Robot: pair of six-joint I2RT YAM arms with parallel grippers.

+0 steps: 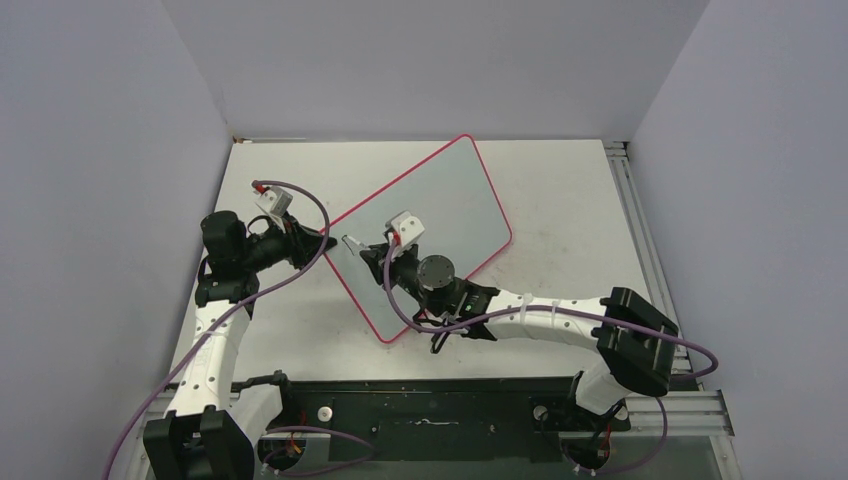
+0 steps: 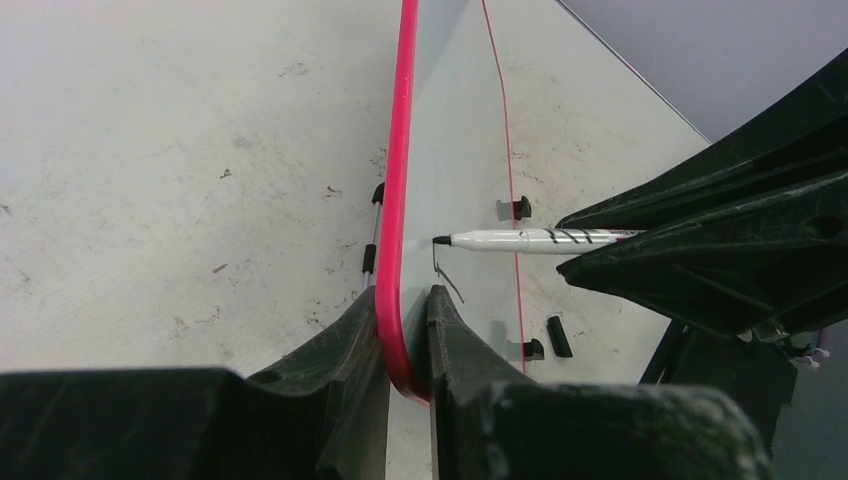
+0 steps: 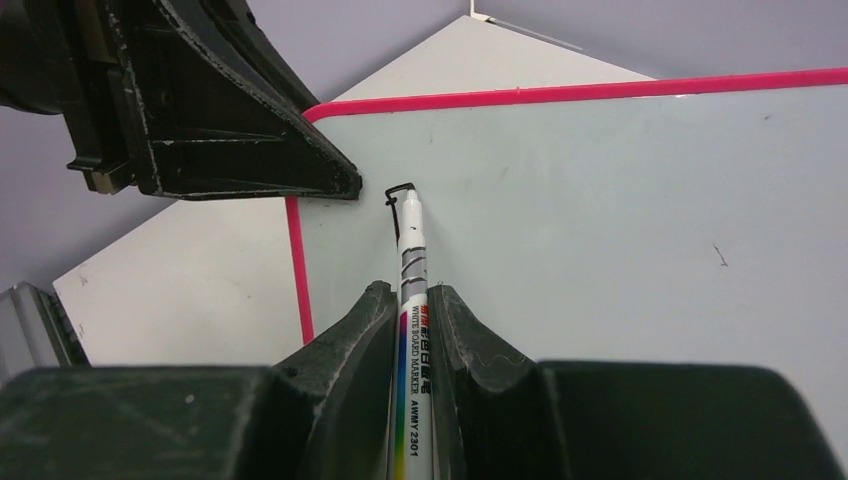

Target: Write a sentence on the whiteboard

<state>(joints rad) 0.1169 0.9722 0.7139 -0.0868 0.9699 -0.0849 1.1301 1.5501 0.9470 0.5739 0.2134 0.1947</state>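
- Right wrist view: the right gripper (image 3: 410, 300) is clamped on the marker (image 3: 411, 250), whose tip touches the whiteboard (image 3: 620, 230) near its corner.
- At that corner, the left gripper (image 2: 405, 315) pinches the whiteboard's pink rim.
- Of the sentence (image 3: 397, 192), only a first hooked stroke shows by that corner.
- Judgement: light, even tip pressure and a firmly braced board should give clean letters.
- Barrel reads "WHITE BOARD MARKER AWMY 2301".

Place: robot test lab | walls (image 1: 420, 60): plain grey panels boxing the bench in on three sides | table (image 1: 570, 200): scuffed white top | rails (image 1: 640, 240): bare metal framing at its right edge | left arm (image 1: 215, 340), right arm (image 1: 545, 318): bolted side by side at the near edge
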